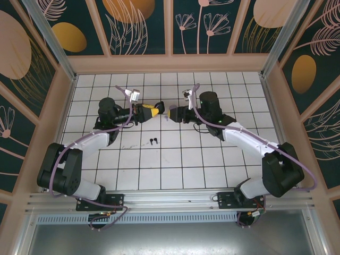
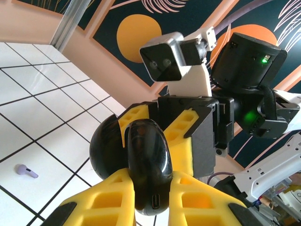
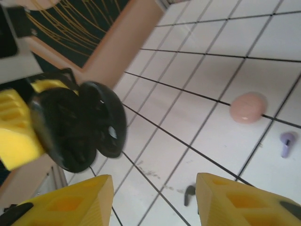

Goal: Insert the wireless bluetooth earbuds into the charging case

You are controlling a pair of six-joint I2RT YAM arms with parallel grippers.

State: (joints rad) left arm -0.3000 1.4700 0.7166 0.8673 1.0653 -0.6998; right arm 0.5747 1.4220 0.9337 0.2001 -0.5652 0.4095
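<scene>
Two tiny black stemmed earbuds [image 1: 151, 141] lie on the white grid-tiled table [image 1: 212, 159], nearer than both arms; beyond them the left end effector [image 1: 150, 111] pinches a glossy black round charging case [image 2: 146, 160], hinged open; facing it, the right end effector [image 3: 154, 193] stands spread and empty.

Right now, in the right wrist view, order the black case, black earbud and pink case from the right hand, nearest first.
1. Black case, ahead, left, off the floor.
2. Pink case, right.
3. Black earbud, below, centre.
</scene>
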